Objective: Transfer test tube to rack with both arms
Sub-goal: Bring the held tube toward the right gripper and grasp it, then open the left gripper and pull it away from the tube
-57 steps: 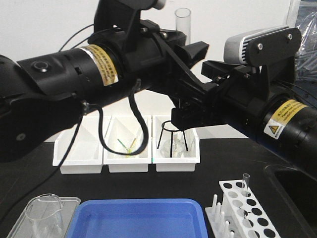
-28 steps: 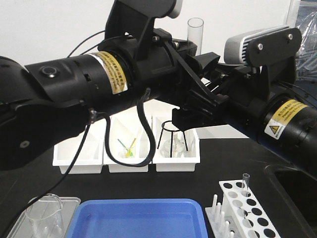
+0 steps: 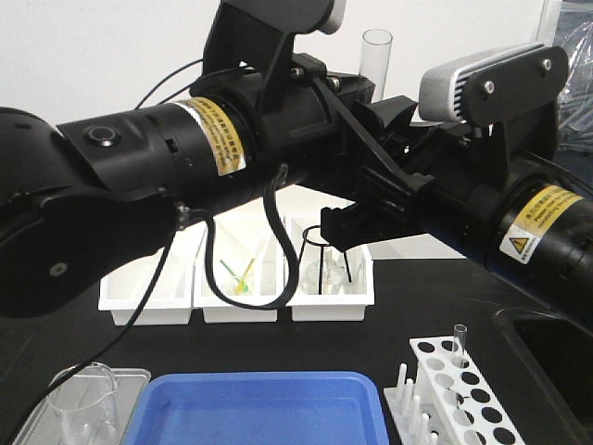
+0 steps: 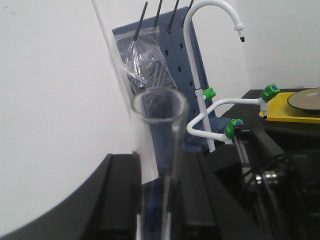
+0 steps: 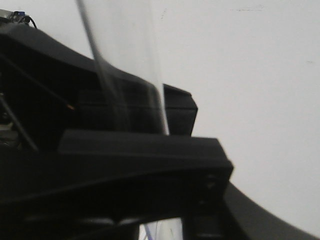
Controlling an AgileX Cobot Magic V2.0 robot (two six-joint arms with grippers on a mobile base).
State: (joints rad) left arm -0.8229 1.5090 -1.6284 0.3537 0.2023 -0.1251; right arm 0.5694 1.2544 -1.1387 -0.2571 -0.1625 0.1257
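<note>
My left gripper (image 3: 369, 100) is shut on a clear test tube (image 3: 377, 54), which it holds upright high above the table. In the left wrist view the test tube (image 4: 159, 130) stands between the two black fingers (image 4: 120, 195), open rim up. My right gripper (image 3: 355, 219), under the silver-grey camera box (image 3: 491, 79), sits close below and against the left gripper. In the right wrist view the tube (image 5: 125, 70) is a blur above dark gripper parts, so the jaws cannot be read. The white rack (image 3: 463, 394) stands at the front right with another tube (image 3: 460, 341) in it.
Three white bins (image 3: 148, 301) line the back of the black table; the right one holds a black wire stand (image 3: 322, 260). A blue tray (image 3: 259, 408) lies at the front, and a glass beaker (image 3: 83, 403) sits on a metal tray to its left. A dark sink (image 3: 556, 362) lies at the right.
The left arm has carried the test tube to the right and slightly down, closer to the right gripper. The right arm has barely moved.
</note>
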